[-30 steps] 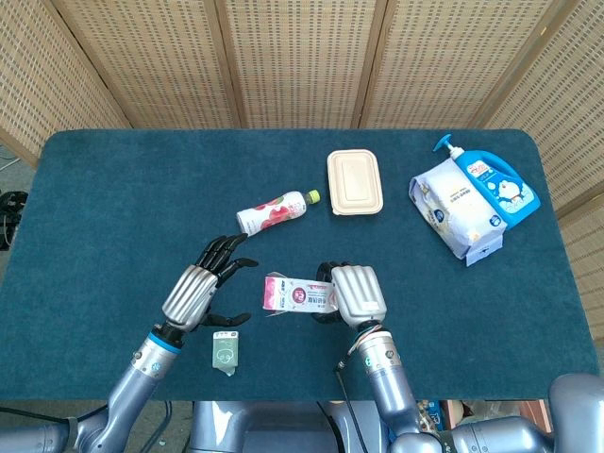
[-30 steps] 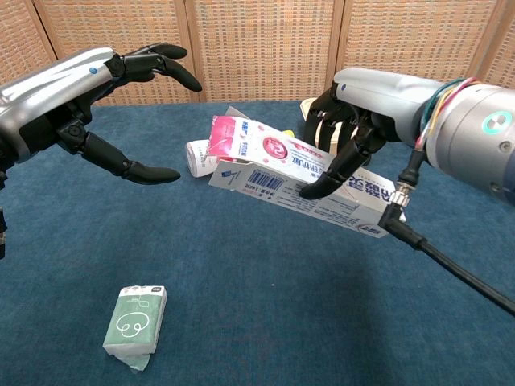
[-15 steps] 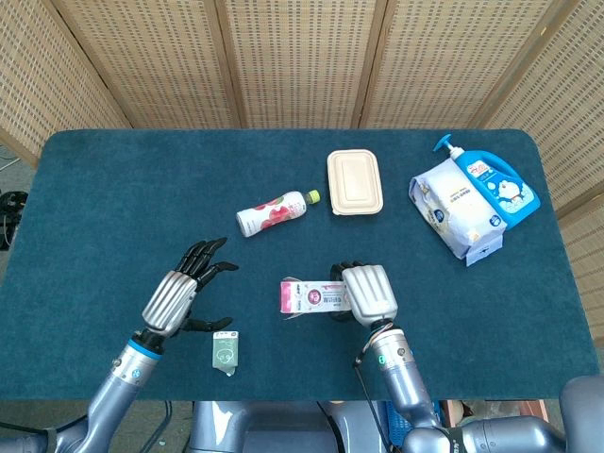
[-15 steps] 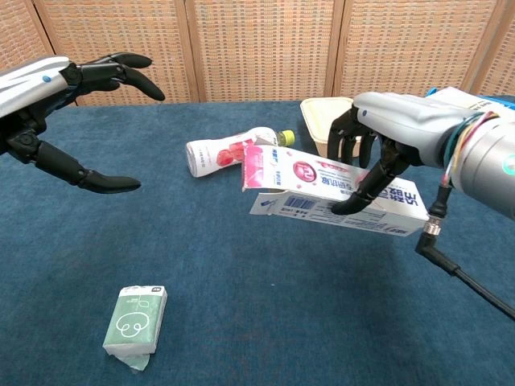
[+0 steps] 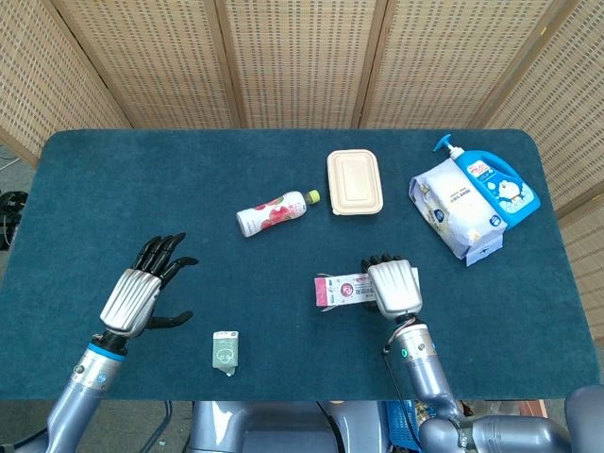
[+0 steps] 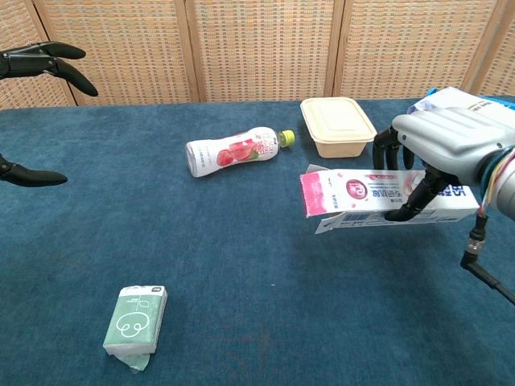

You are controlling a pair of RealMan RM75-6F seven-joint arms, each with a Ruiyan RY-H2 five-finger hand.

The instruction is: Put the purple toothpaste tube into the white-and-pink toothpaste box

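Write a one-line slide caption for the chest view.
Right hand holds the toothpaste box above the blue table; left hand open.

Left hand (image 6: 32, 72) cut off by the chest view's left edge — only fingertips show there. Right hand (image 5: 394, 287) covers the rear part of the toothpaste box (image 5: 344, 290) in the head view. Purple tube not visible in either view. Print on the box and on the small green packet (image 6: 135, 318) too small to read — blue pump bottle (image 6: 483, 103) clipped at the right edge.
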